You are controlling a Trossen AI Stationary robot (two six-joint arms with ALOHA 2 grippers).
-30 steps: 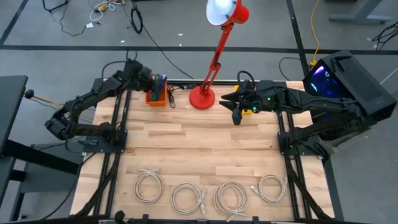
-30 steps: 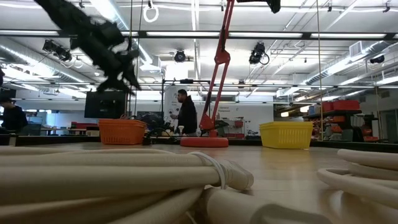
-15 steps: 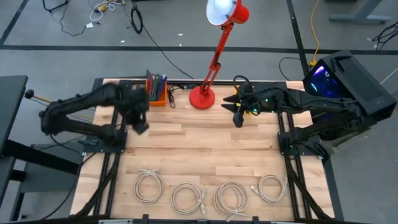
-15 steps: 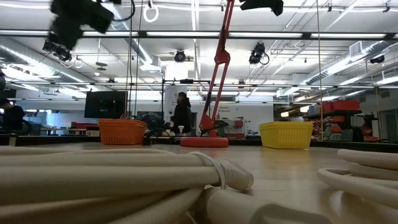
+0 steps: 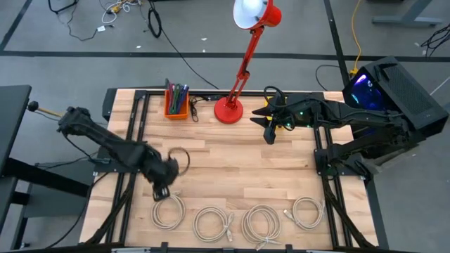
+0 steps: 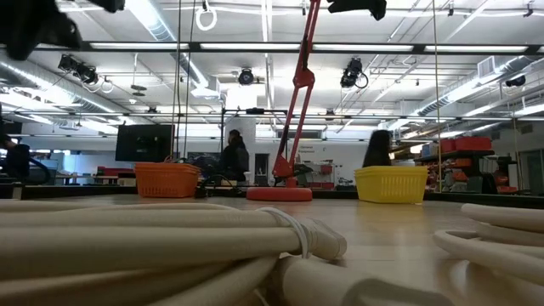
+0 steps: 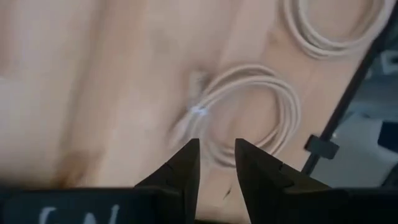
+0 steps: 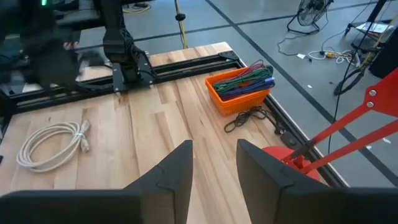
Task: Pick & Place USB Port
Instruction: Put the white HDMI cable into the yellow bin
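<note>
Four cable coils line the near edge; your left gripper, fingers slightly parted and empty, hangs over the leftmost coil. Descend off-centre and you may snag one loop, dragging the coil. Right gripper, open, empty, waits near the lamp.

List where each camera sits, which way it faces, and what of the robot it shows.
High: overhead, tilted steeply down; both arms, table.
Low: table height, level; coiled cable up close, red lamp behind.
Left wrist: over a cable coil; left gripper open.
Right wrist: toward the orange bin; right gripper open.
Shared: high and right wrist both show the bin.
</note>
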